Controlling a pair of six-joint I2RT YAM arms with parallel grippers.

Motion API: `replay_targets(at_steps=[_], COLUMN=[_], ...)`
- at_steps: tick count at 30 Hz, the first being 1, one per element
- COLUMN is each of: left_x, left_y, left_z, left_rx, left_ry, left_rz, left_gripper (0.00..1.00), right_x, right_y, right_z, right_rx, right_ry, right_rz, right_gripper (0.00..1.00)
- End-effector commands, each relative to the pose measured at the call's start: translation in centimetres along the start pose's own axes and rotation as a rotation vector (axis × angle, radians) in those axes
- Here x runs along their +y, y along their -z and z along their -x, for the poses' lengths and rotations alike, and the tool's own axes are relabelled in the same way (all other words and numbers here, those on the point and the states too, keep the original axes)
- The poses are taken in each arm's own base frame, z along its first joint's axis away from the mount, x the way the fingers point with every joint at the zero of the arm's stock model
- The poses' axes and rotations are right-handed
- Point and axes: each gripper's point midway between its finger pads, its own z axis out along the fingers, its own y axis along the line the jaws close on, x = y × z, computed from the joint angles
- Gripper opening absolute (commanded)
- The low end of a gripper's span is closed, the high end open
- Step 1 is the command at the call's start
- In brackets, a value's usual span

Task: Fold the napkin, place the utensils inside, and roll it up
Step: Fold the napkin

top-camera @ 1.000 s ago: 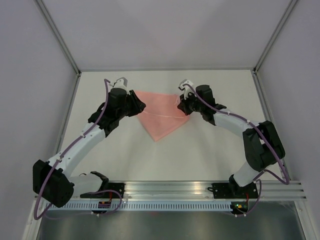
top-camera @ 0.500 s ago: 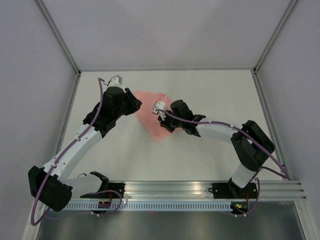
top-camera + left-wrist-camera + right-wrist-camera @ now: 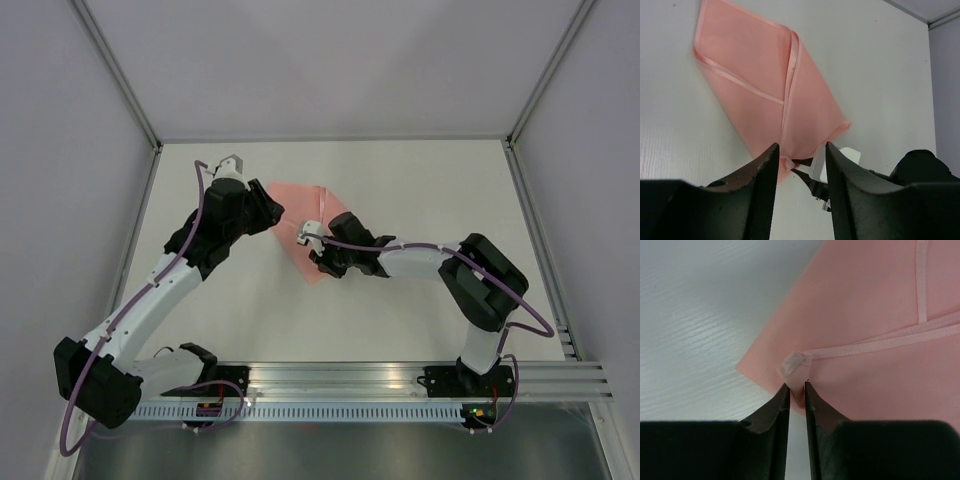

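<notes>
Barely parted, right pincer sits at napkin corner; left pincer hovers open, empty

The napkin is salmon pink with paler, glossy hem bands crossing it, on a white desk with faint grain; the arms are white with black joints and purple cables.

A white worktop spreads beneath the fingers, plain grey walls rising beyond and beside them.
</notes>
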Motion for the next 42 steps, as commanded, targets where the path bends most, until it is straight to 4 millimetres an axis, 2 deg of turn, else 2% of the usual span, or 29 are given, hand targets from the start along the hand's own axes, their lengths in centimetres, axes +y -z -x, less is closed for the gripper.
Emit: replay_targets(at_steps=[1,3,4,6,7,9,14,17,18,20,21,23,24,26,27,30,35,42], left_x=[0.3,0.4,0.6,0.9,1.1,1.5,3.3,5.1,5.8,6.6,7.3,7.9,8.5,9.0,9.6,11.0,13.1,14.7], left_y=[0.5,0.5,0.4,0.3,0.0,-0.3,-1.8,-3.3,-3.9,-4.6,-5.4,-6.1,-6.7,-7.3,-7.9,-9.2,-10.9,-13.5], left_z=[0.3,0.5,0.4,0.5,0.6,0.6,0.0,-1.2,-1.4,-2.0,-2.5,-2.8,-3.2,-3.4,-3.7,-4.4,-5.8,-6.9], left_rx=[-0.022,-0.034,-0.036,-0.042,-0.045,-0.052,-0.041,-0.011,-0.008,0.0,0.01,0.015,0.029,0.035,0.046,0.073,0.12,0.18], left_ry=[0.042,0.052,0.055,0.065,0.075,0.089,0.134,0.16,0.169,0.192,0.201,0.213,0.219,0.22,0.217,0.228,0.232,0.217], left_rz=[0.004,0.014,0.018,0.033,0.041,0.057,0.109,0.164,0.177,0.203,0.223,0.245,0.266,0.286,0.311,0.36,0.432,0.484], left_gripper=[0.49,0.5,0.5,0.5,0.5,0.5,0.5,0.47,0.46,0.41,0.38,0.3,0.27,0.2,0.17,0.06,0.02,0.02], right_x=[0.3,0.3,0.2,0.2,0.4,0.8,0.7,-2.2,-4.7,-7.5,-9.9,-12.7,-14.4,-16.2,-17.8,-19.3,-19.5,-18.8], right_y=[0.2,0.4,0.6,1.0,1.3,1.9,3.1,4.0,4.5,5.0,5.4,5.9,6.1,6.4,6.4,5.8,4.7,3.9], right_z=[3.1,3.5,3.9,4.7,4.6,5.2,6.1,6.7,6.9,6.4,6.4,5.4,4.8,3.8,2.8,0.0,-3.4,-6.4], right_rx=[-0.072,-0.073,-0.079,-0.099,-0.088,-0.105,-0.108,-0.114,-0.124,-0.106,-0.109,-0.086,-0.076,-0.06,-0.037,0.037,0.128,0.203], right_ry=[0.037,0.035,0.035,0.041,0.038,0.04,-0.015,-0.09,-0.143,-0.198,-0.246,-0.3,-0.329,-0.36,-0.379,-0.409,-0.407,-0.379], right_rz=[0.023,0.026,0.026,0.027,0.037,0.061,0.063,0.026,-0.014,-0.06,-0.095,-0.166,-0.197,-0.242,-0.296,-0.341,-0.338,-0.333], right_gripper=[0.26,0.27,0.33,0.39,0.45,0.51,0.52,0.52,0.52,0.53,0.52,0.48,0.41,0.35,0.29,0.23,0.18,0.09])
